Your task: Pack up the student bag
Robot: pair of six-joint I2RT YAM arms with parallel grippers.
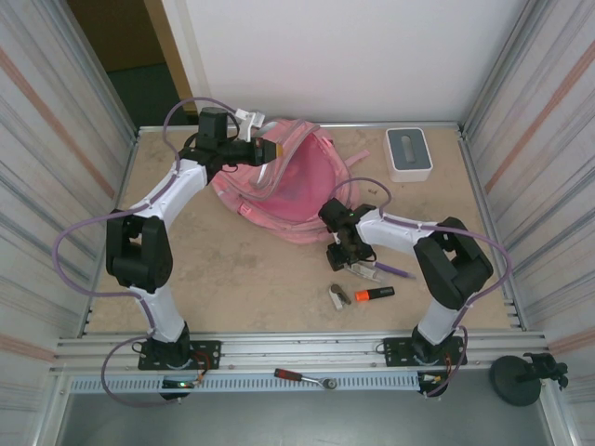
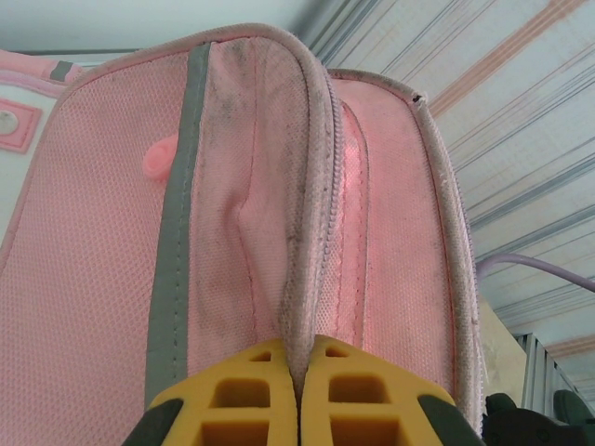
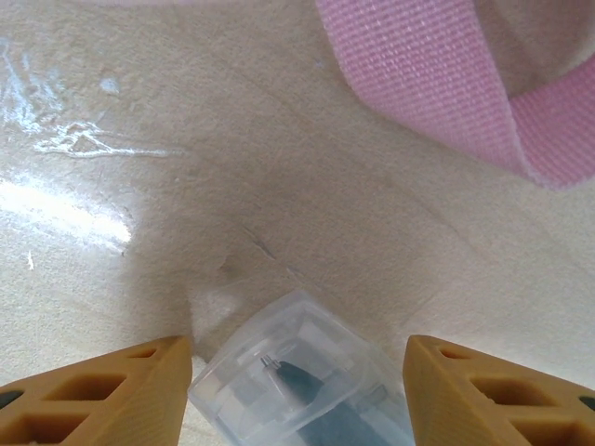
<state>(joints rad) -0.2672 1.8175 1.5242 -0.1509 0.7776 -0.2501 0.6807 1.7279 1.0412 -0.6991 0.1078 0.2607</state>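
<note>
Seen from the left wrist, the left hand (image 2: 297,376) is pressed together, pinching the bag (image 2: 112,232) by its zipped rim; the right wrist view has the right hand (image 3: 296,362) spread astride a clear case (image 3: 279,395) on the worktop (image 3: 139,232), with the strap (image 3: 446,84) beyond it

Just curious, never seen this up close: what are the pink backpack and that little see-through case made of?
Pink backpack: seemingly woven fabric, matte, fine mesh texture, stitched seams. Clear case: probably hard plastic, glossy; its contents show through.

pink student bag (image 1: 290,186), orange highlighter (image 1: 375,295)
</note>
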